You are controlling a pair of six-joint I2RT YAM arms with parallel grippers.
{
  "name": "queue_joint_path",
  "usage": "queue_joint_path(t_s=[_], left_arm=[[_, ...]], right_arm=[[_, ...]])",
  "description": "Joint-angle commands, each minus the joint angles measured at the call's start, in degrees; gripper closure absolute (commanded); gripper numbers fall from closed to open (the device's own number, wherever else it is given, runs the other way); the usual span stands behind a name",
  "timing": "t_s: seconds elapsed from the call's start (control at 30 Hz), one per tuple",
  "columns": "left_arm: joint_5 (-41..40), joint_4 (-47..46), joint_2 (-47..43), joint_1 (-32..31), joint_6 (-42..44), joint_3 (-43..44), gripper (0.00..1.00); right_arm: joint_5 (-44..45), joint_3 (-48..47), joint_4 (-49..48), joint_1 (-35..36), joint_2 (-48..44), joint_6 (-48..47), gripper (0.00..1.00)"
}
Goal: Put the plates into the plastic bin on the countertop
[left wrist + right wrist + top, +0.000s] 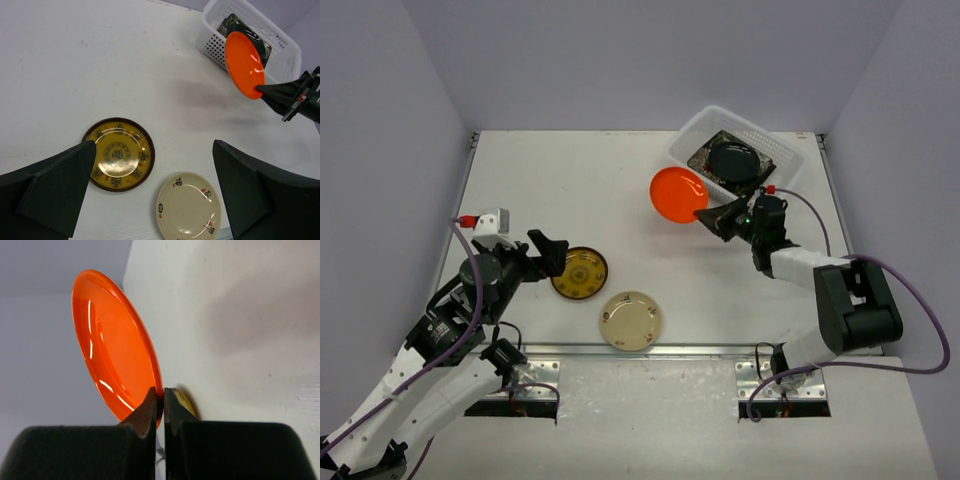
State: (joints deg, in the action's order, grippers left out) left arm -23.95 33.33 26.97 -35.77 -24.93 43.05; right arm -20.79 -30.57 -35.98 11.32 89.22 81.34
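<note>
My right gripper [708, 214] is shut on the rim of the round orange plate [678, 195] and holds it tilted above the countertop [570, 180], just left of the plastic bin [692, 132]. The pinch shows in the right wrist view [163, 396] on the orange plate [112, 345]. The bin holds a round black plate [733, 160] on a black floral square plate [703, 156]. The brown-yellow patterned plate [579, 273] and the cream plate [631, 320] lie flat near the front. My left gripper [548, 252] is open, beside the patterned plate [118, 154].
The metal rail [650, 351] runs along the front edge just below the cream plate [189, 210]. Grey walls close in the left, back and right sides. The bin [285, 65] sits at the back right corner.
</note>
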Motion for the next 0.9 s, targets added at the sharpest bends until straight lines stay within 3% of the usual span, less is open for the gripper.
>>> queue_joint_path(t_s=[0.0, 0.17, 0.3, 0.57, 0.7, 0.73, 0.8, 0.83, 0.87], left_arm=[[-0.4, -1.4, -1.3, -0.4, 0.0, -0.2, 0.00], [-0.4, -1.5, -2.2, -0.4, 0.0, -0.2, 0.00], [-0.3, -1.4, -2.5, -0.8, 0.0, -0.1, 0.00], [-0.9, -1.3, -3.4, -1.9, -0.3, -0.1, 0.00], [-0.9, -1.3, -3.4, -2.1, -0.3, -0.2, 0.00], [-0.8, -1.3, -3.5, -2.1, -0.3, -0.2, 0.00], [-0.7, -1.4, -3.5, -2.1, -0.2, -0.2, 0.00], [-0.6, -1.4, -3.7, -2.1, -0.2, -0.2, 0.00], [-0.6, -1.5, -3.8, -2.1, -0.1, -0.2, 0.00]], right_arm=[[3.3, -5.8, 9.7, -8.4, -6.0, 2.8, 1.00], [23.8, -13.1, 24.6, -11.4, -4.8, 7.7, 1.00], [30.0, -18.3, 22.6, -12.9, 1.3, 8.1, 1.00], [31.9, -28.8, 18.4, -12.7, 13.4, 8.2, 1.00], [31.4, -35.0, 17.1, -12.5, 19.0, 3.8, 0.97], [30.0, -37.8, 18.5, -12.5, 20.0, 2.7, 0.92], [27.8, -38.9, 17.3, -12.5, 22.0, 0.5, 0.71], [26.5, -38.6, 13.5, -12.5, 22.6, -0.4, 0.56], [24.7, -38.2, 12.1, -12.5, 22.8, -0.5, 0.31]])
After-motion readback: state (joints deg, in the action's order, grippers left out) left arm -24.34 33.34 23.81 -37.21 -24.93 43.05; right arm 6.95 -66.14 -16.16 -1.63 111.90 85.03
